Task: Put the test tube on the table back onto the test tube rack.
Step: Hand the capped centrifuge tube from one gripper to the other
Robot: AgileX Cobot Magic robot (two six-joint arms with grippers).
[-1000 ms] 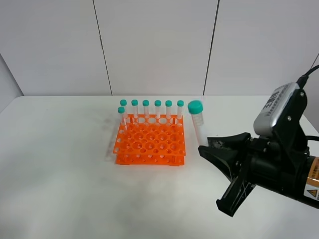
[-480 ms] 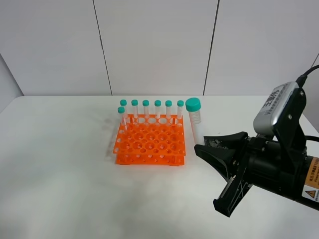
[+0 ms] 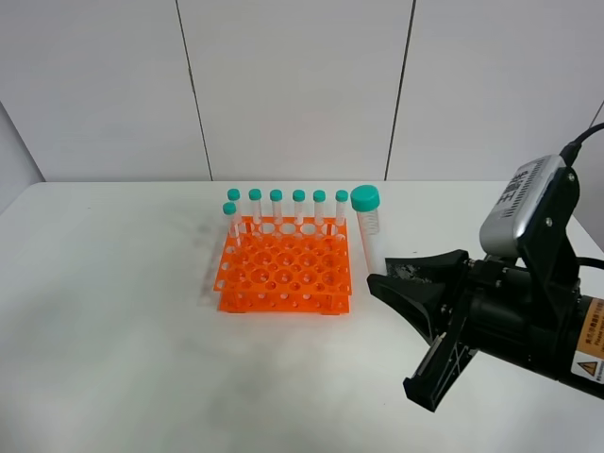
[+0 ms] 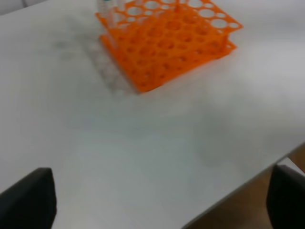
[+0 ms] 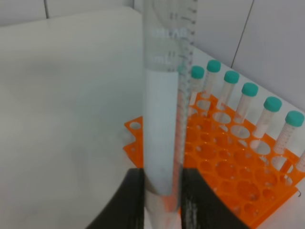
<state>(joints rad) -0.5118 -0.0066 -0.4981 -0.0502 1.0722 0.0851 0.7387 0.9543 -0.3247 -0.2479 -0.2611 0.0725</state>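
Change: slim clear teal-capped test tube (image 3: 369,231), pinched low in right end effector (image 3: 376,279), shifted left and straightened upright. Now just right of bright orange plastic rack (image 3: 283,274), not yet over a hole. Left end effector (image 4: 157,205) wide open, empty.

clear plastic test tube (image 5: 164,119), glossy and printed with fine graduation marks, its screw cap (image 3: 365,197) a smooth teal plastic, in the dark, faintly shiny fingers of the right claw (image 5: 164,191). the test tube rack (image 3: 283,274) is bright orange moulded plastic with a slight sheen. the white worktop (image 3: 113,311) looks smooth and matt. a ribbed silver-grey casing (image 3: 525,203) on the arm has a dull metallic look.
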